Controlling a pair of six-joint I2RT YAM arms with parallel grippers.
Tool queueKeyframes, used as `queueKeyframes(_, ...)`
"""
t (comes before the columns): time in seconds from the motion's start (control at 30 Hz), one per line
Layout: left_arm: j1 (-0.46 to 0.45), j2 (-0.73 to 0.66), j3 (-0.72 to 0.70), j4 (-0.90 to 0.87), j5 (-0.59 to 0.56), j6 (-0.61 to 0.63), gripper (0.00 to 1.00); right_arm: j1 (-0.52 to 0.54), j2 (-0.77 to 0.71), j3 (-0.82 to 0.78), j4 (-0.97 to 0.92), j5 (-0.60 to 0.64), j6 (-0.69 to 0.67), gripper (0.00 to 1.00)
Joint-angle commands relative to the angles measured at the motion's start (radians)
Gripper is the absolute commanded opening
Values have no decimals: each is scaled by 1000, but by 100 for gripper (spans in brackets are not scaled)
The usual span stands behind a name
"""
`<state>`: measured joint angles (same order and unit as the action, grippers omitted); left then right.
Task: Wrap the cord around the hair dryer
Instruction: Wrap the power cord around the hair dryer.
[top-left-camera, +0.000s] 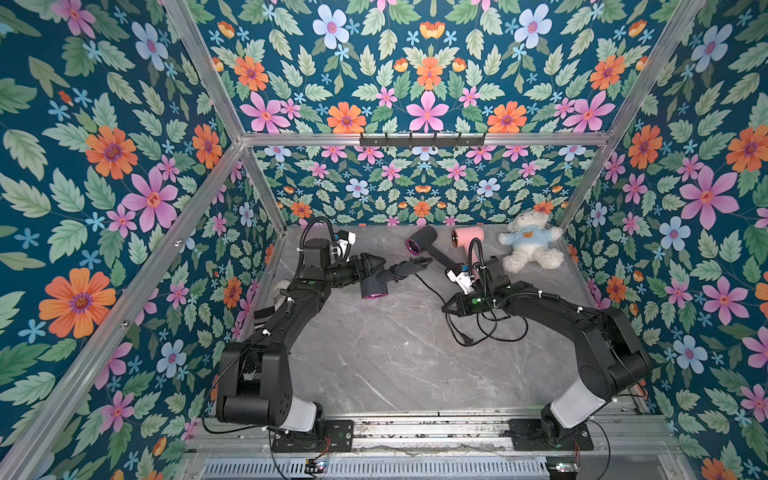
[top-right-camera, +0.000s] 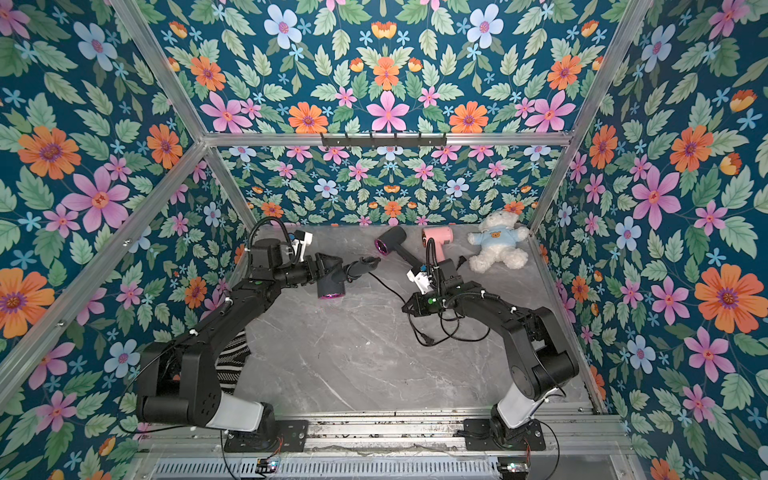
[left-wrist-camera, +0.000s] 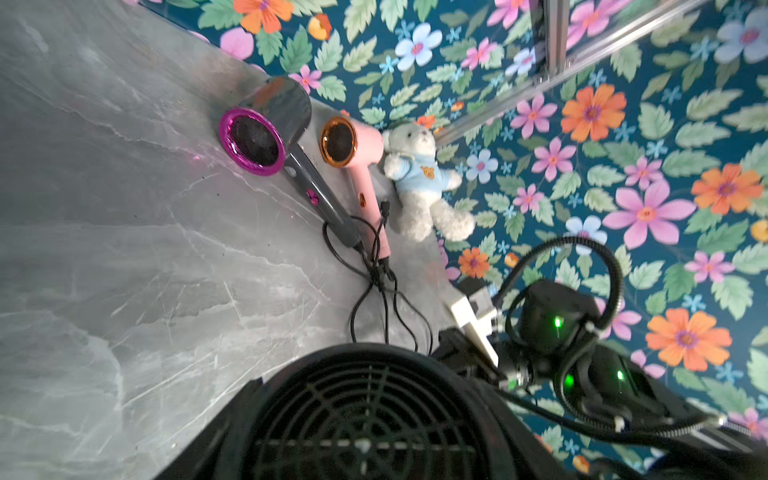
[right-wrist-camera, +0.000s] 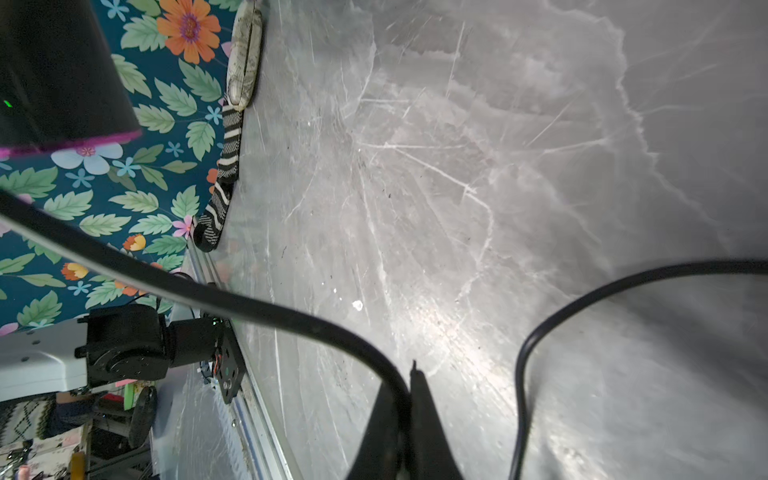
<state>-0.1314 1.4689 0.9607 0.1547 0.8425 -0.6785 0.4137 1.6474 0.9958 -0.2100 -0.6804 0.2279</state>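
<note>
My left gripper (top-left-camera: 368, 266) is shut on the head of a dark grey hair dryer (top-left-camera: 374, 286) with a magenta ring, held above the table at the back left. The dryer's rear grille (left-wrist-camera: 365, 415) fills the bottom middle of the left wrist view and hides the jaws. Its handle points right. From the handle's end the black cord (top-left-camera: 430, 287) runs down to my right gripper (top-left-camera: 448, 308), which is shut on it. In the right wrist view the cord (right-wrist-camera: 249, 305) passes between the closed fingertips of the right gripper (right-wrist-camera: 409, 374). The rest of the cord lies in loose loops (top-left-camera: 482, 328), ending in the plug (top-left-camera: 467, 341).
A second grey dryer (top-left-camera: 419, 245), a pink dryer (top-left-camera: 467, 237) and a white teddy bear (top-left-camera: 528, 243) lie along the back wall, their cords tangled (left-wrist-camera: 374, 266). A striped sock (top-right-camera: 232, 361) and a pale pouch (right-wrist-camera: 245, 54) lie by the left wall.
</note>
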Motion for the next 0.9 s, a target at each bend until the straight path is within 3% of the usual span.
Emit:
queueKeyframes(0.0, 16, 20, -39, 231, -124, -246, 0, 29, -5, 3, -84, 25, 34, 0)
queueKeyframes(0.17, 35, 16, -89, 148, -428, -299, 0, 100, -30, 25, -182, 34, 24, 0)
queueKeyframes(0.3, 36, 7, -153, 194, -560, -410, 0, 173, 1, 103, -330, 82, -33, 0)
queueKeyframes(0.4, 31, -23, -162, 136, -693, -403, 0, 236, 60, 198, -469, 144, -87, 0)
queueKeyframes(0.67, -91, -92, -6, -221, -1256, -45, 0, 367, 111, 485, -760, 243, -234, 0)
queueKeyframes(0.77, -138, -76, 12, -260, -1415, 39, 0, 383, 123, 586, -815, 258, -266, 0)
queueKeyframes(0.87, -177, -49, 17, -267, -1502, 100, 0, 389, 149, 692, -874, 273, -304, 0)
